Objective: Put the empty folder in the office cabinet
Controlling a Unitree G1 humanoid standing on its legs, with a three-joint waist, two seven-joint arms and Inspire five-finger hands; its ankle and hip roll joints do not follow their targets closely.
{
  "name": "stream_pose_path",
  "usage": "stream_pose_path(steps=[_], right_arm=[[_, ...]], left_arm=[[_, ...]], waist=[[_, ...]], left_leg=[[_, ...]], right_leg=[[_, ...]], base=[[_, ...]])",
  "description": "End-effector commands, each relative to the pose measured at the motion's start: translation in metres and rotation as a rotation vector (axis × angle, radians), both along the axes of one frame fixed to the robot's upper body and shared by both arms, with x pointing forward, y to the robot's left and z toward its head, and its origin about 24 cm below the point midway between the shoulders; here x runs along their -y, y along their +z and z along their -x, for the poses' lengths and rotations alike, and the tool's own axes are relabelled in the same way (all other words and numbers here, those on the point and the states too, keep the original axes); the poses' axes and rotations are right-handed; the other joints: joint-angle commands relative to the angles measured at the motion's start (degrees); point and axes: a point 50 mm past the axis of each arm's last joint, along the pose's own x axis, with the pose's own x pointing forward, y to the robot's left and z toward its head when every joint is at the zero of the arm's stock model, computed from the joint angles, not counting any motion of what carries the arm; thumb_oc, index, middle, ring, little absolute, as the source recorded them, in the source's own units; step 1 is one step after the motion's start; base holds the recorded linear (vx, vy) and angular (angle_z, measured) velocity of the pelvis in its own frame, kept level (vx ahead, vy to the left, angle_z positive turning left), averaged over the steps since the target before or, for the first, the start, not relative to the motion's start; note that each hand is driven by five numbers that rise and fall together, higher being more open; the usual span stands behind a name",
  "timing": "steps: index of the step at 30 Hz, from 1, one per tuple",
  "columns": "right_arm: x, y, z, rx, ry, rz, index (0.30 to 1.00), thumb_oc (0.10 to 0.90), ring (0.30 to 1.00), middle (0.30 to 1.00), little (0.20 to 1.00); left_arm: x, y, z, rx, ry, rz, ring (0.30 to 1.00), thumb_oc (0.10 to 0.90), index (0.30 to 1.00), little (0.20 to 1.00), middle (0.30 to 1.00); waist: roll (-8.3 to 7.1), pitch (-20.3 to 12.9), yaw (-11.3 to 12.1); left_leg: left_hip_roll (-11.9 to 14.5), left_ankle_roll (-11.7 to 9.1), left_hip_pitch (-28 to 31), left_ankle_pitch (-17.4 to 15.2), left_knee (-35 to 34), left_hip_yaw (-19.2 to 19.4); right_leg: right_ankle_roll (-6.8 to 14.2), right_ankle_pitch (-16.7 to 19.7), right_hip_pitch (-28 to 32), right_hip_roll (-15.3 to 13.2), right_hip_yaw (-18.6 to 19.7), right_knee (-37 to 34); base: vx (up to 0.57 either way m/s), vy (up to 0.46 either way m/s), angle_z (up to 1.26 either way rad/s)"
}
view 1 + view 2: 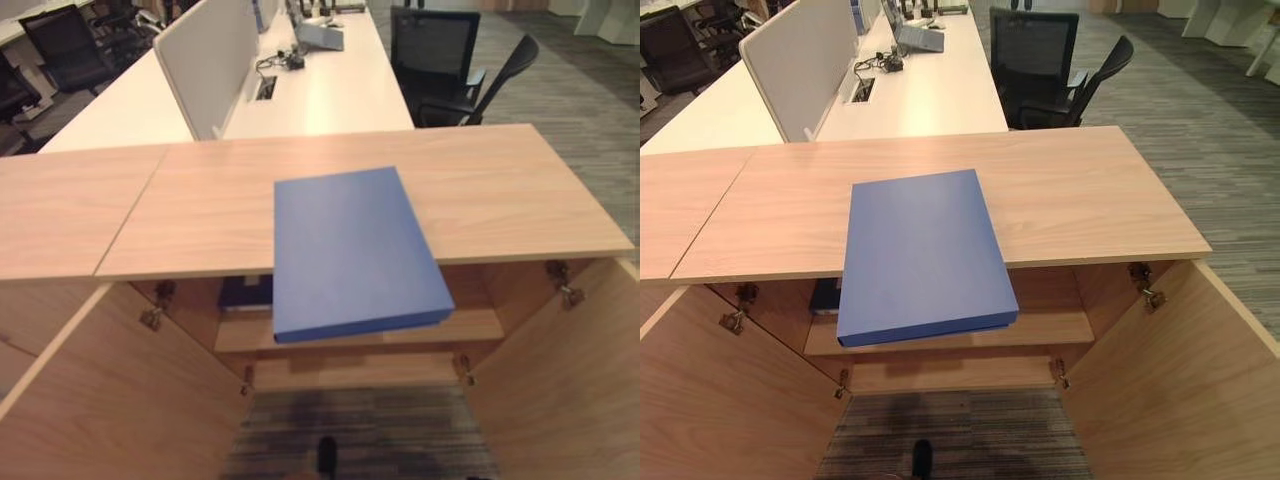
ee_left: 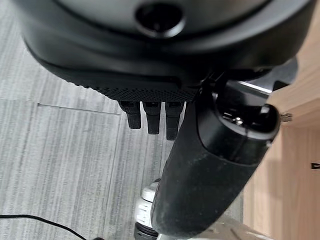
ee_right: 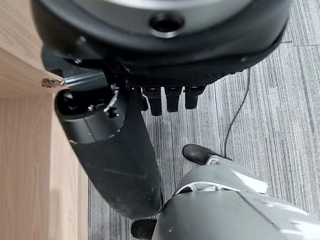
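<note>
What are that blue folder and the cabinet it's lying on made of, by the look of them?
The flat blue folder looks like matte plastic or coated board: even colour, no shine, crisp edges. The light wooden cabinet shows a printed-looking grain on smooth panels, so probably laminated board rather than solid wood. Its open doors hang on small metal hinges, which glint.

Beyond the wooden top we see a long white desk surface (image 1: pixel 330 95) with a pale grey divider panel (image 1: pixel 205 60) standing upright along its middle and a grey laptop-like device (image 1: pixel 322 36) lying near its far end. A black mesh-backed office chair (image 1: pixel 1035 65) stands just beside the desk's right edge, and more dark chairs (image 1: pixel 60 45) stand at the far left. Grey striped carpet (image 1: pixel 1210 130) covers the floor.
</note>
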Motion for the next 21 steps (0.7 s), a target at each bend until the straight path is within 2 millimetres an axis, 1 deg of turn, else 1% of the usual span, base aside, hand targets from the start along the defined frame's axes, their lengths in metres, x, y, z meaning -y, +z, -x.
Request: stream_pose_path(steps=[1, 5, 6, 7, 8, 9, 11, 12, 13, 14, 15, 16, 17, 18, 19, 20, 21], right_arm=[[0.015, 0.007, -0.013, 0.033, 0.004, 0.041, 0.900, 0.800, 0.900, 0.900, 0.900], [0.010, 0.007, -0.020, 0.067, 0.033, 0.034, 0.900, 0.800, 0.900, 0.900, 0.900], [0.010, 0.008, -0.022, 0.077, 0.031, 0.034, 0.900, 0.800, 0.900, 0.900, 0.900], [0.010, 0.008, -0.022, 0.077, 0.031, 0.034, 0.900, 0.800, 0.900, 0.900, 0.900], [0.010, 0.008, -0.024, 0.089, 0.024, 0.033, 0.900, 0.800, 0.900, 0.900, 0.900], [0.010, 0.009, -0.028, 0.116, 0.006, 0.027, 0.900, 0.800, 0.900, 0.900, 0.900], [0.009, 0.009, -0.029, 0.128, -0.001, 0.023, 0.900, 0.800, 0.900, 0.900, 0.900], [0.007, 0.009, -0.026, 0.120, 0.001, 0.021, 0.900, 0.800, 0.900, 0.900, 0.900], [0.007, 0.008, -0.022, 0.108, 0.003, 0.021, 0.900, 0.800, 0.900, 0.900, 0.900], [0.006, 0.006, -0.017, 0.090, 0.010, 0.022, 0.900, 0.800, 0.900, 0.900, 0.900], [0.006, 0.006, -0.014, 0.082, 0.013, 0.024, 0.900, 0.800, 0.900, 0.900, 0.900], [0.006, 0.006, -0.014, 0.081, 0.013, 0.024, 0.900, 0.800, 0.900, 0.900, 0.900], [0.007, 0.006, -0.012, 0.074, 0.020, 0.031, 0.900, 0.800, 0.900, 0.900, 0.900], [0.007, 0.005, -0.010, 0.057, 0.042, 0.042, 0.900, 0.800, 0.900, 0.900, 0.900], [0.006, 0.005, -0.010, 0.057, 0.043, 0.041, 0.900, 0.800, 0.900, 0.900, 0.900], [0.005, 0.005, -0.010, 0.051, 0.072, 0.039, 0.900, 0.800, 0.900, 0.900, 0.900], [0.004, 0.005, -0.010, 0.052, 0.073, 0.039, 0.900, 0.800, 0.900, 0.900, 0.900]], left_arm=[[0.008, 0.001, -0.030, 0.098, 0.026, 0.041, 0.900, 0.800, 0.900, 0.900, 0.900], [0.008, 0.001, -0.028, 0.105, 0.051, 0.053, 0.900, 0.800, 0.900, 0.900, 0.900], [0.009, 0.002, -0.032, 0.136, 0.089, 0.062, 0.900, 0.800, 0.900, 0.900, 0.900], [0.009, 0.002, -0.032, 0.135, 0.090, 0.062, 0.900, 0.800, 0.900, 0.900, 0.900], [0.008, 0.004, -0.038, 0.183, 0.126, 0.071, 0.900, 0.800, 0.900, 0.900, 0.900], [0.007, 0.014, -0.059, 0.339, 0.211, 0.098, 0.900, 0.800, 0.900, 0.900, 0.900], [0.004, 0.032, -0.074, 0.513, 0.326, 0.129, 0.900, 0.800, 0.900, 0.900, 0.900], [0.001, 0.053, -0.088, 0.665, 0.411, 0.152, 0.900, 0.800, 0.900, 0.900, 0.900], [-0.004, 0.068, -0.093, 0.755, 0.460, 0.146, 0.900, 0.800, 0.900, 0.900, 0.900], [-0.016, 0.090, -0.099, 0.861, 0.470, 0.101, 0.900, 0.800, 0.900, 0.900, 0.900], [-0.025, 0.103, -0.102, 0.908, 0.436, 0.041, 0.900, 0.800, 0.900, 0.900, 0.900], [-0.025, 0.103, -0.102, 0.907, 0.436, 0.039, 0.900, 0.800, 0.900, 0.900, 0.900], [-0.036, 0.119, -0.104, 0.958, 0.401, -0.040, 0.900, 0.800, 0.900, 0.900, 0.900], [-0.052, 0.141, -0.111, 1.026, 0.337, -0.161, 0.900, 0.800, 0.900, 0.900, 0.900], [-0.052, 0.142, -0.111, 1.025, 0.337, -0.163, 0.900, 0.800, 0.900, 0.900, 0.900], [-0.062, 0.159, -0.120, 1.082, 0.301, -0.258, 0.900, 0.800, 0.900, 0.900, 0.900], [-0.063, 0.159, -0.120, 1.082, 0.301, -0.260, 0.900, 0.800, 0.900, 0.900, 0.900]], waist=[[-0.21, 1.9, 1.0], [-0.60, 1.4, 1.1], [-0.63, 1.4, 1.2], [-0.62, 1.4, 1.1], [-0.62, 1.4, 1.2], [-0.57, 1.7, 1.5], [-0.61, 1.9, 1.9], [-0.63, 2.0, 2.3], [-0.57, 2.2, 2.8], [-0.65, 2.3, 3.4], [-0.68, 2.4, 3.7], [-0.71, 2.4, 3.7], [-0.75, 2.7, 4.1], [-0.86, 3.0, 5.0], [-0.90, 3.1, 5.0], [-1.04, 3.5, 5.7], [-1.08, 3.5, 5.5]], left_leg=[[2.8, -1.5, 6.5, -7.1, 0.4, 1.1], [3.1, -1.6, 7.5, -7.4, 0.0, 1.2], [3.1, -1.6, 7.6, -7.4, -0.1, 1.1], [3.2, -1.6, 7.6, -7.4, -0.1, 1.1], [3.2, -1.6, 7.7, -7.5, -0.1, 1.1], [3.5, -1.7, 7.7, -7.3, 0.1, 0.9], [3.8, -1.8, 7.8, -7.2, 0.2, 0.8], [4.2, -1.9, 7.6, -7.0, 0.4, 0.6], [4.4, -2.1, 7.6, -6.8, 0.5, 0.4], [4.7, -2.2, 7.3, -6.6, 0.8, 0.1], [4.9, -2.3, 7.2, -6.5, 1.0, -0.1], [5.0, -2.3, 7.2, -6.6, 1.0, -0.1], [5.2, -2.5, 7.1, -6.6, 1.5, -0.4], [5.7, -2.8, 6.2, -6.6, 2.6, -1.0], [5.7, -2.9, 6.2, -6.6, 2.7, -1.0], [6.2, -3.2, 5.4, -6.4, 3.5, -1.5], [6.2, -3.2, 5.3, -6.5, 3.7, -1.6]], right_leg=[[0.6, 10.9, -5.3, -1.7, -3.2, -3.8], [0.7, 11.1, -4.4, -1.2, -3.1, -5.0], [0.7, 11.1, -4.3, -1.1, -3.1, -5.2], [0.7, 11.1, -4.3, -1.1, -3.1, -5.2], [0.7, 11.2, -4.2, -0.9, -3.1, -5.3], [0.7, 11.1, -3.9, -0.7, -3.2, -5.5], [0.7, 11.2, -3.6, -0.4, -3.3, -5.8], [0.5, 11.0, -3.4, 0.0, -3.5, -6.0], [0.4, 10.8, -3.1, 0.3, -3.7, -6.2], [0.2, 10.5, -2.9, 0.7, -3.9, -6.3], [0.0, 10.4, -2.8, 1.0, -4.1, -6.4], [-0.1, 10.3, -2.8, 1.0, -4.1, -6.4], [-0.3, 10.1, -2.5, 1.3, -4.1, -6.4], [-0.7, 9.8, -2.5, 1.8, -4.6, -6.4], [-0.7, 9.7, -2.5, 1.8, -4.6, -6.4], [-1.1, 9.4, -2.4, 2.4, -4.9, -6.5], [-1.1, 9.3, -2.3, 2.4, -5.0, -6.5]], base=[[0.00, 0.000, 0.00], [0.03, -0.017, -0.02], [0.00, 0.000, 0.00], [0.00, 0.000, 0.00], [0.01, -0.037, 0.00], [0.01, -0.055, 0.02], [-0.01, -0.075, 0.04], [-0.03, -0.089, 0.04], [-0.04, -0.117, 0.06], [-0.03, -0.103, 0.04], [-0.02, -0.078, 0.05], [-0.02, -0.062, 0.06], [-0.04, -0.101, 0.05], [-0.04, -0.101, 0.02], [-0.06, -0.139, -0.01], [-0.04, -0.075, 0.02], [-0.04, -0.109, 0.08]])
